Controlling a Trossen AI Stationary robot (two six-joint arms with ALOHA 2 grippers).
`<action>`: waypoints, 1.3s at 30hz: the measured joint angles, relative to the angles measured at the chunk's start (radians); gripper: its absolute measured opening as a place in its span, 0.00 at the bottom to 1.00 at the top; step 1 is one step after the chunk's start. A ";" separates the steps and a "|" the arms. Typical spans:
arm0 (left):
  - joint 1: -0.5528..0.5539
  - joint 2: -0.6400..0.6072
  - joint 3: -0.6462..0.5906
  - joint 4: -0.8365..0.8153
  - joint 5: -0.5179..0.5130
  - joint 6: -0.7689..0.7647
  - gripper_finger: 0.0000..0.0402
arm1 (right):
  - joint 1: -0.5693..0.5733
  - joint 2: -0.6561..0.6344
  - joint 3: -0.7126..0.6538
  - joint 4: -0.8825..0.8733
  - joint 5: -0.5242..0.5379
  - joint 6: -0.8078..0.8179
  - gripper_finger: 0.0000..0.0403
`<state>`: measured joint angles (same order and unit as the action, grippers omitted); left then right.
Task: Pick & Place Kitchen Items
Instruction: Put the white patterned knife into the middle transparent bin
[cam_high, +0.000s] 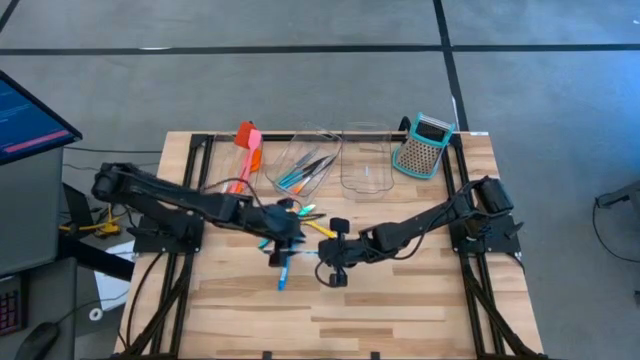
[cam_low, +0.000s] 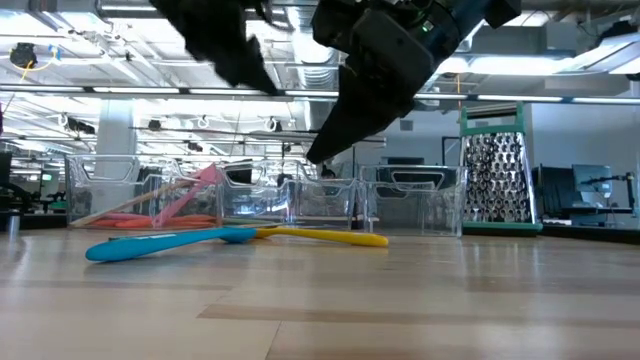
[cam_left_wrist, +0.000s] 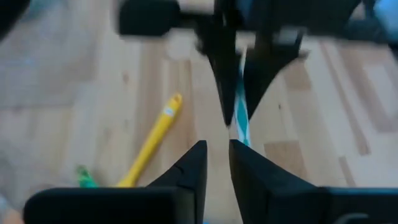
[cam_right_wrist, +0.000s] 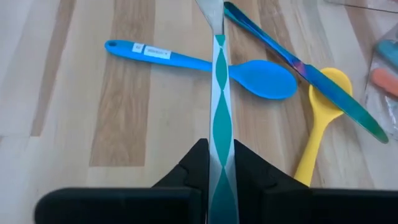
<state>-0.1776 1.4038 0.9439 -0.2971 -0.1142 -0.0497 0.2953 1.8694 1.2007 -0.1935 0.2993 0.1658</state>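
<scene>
Two hands meet mid-counter (cam_high: 400, 300): the right hand (cam_right_wrist: 219, 163) pinches a slim teal-and-white patterned utensil (cam_right_wrist: 219, 93) above the blue spoon (cam_right_wrist: 205, 65), while the left hand (cam_left_wrist: 216, 163) is slightly parted. Judgement: a handover, so left must back off fully before right carries it to a clear bin (cam_high: 365, 160).

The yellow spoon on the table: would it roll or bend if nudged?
The yellow spoon lies flat with a broad bowl, so it probably slides rather than rolls. Its slim handle looks like light plastic, likely slightly flexible. The iridescent knife lying across it may shift too.
</scene>
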 joint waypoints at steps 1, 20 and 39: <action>0.000 -0.031 -0.001 -0.001 -0.012 -0.001 0.15 | 0.002 0.000 0.000 -0.005 0.005 0.000 0.08; 0.001 -0.482 -0.151 0.076 -0.256 -0.167 0.16 | 0.148 -0.211 0.002 -0.297 0.455 0.082 0.08; 0.002 -0.506 -0.524 0.649 -0.287 -0.269 0.14 | 0.381 -0.247 0.000 -0.767 1.018 0.722 0.08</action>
<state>-0.1761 0.8982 0.4203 0.3521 -0.4015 -0.3187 0.6767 1.6224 1.2012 -0.9607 1.3177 0.8882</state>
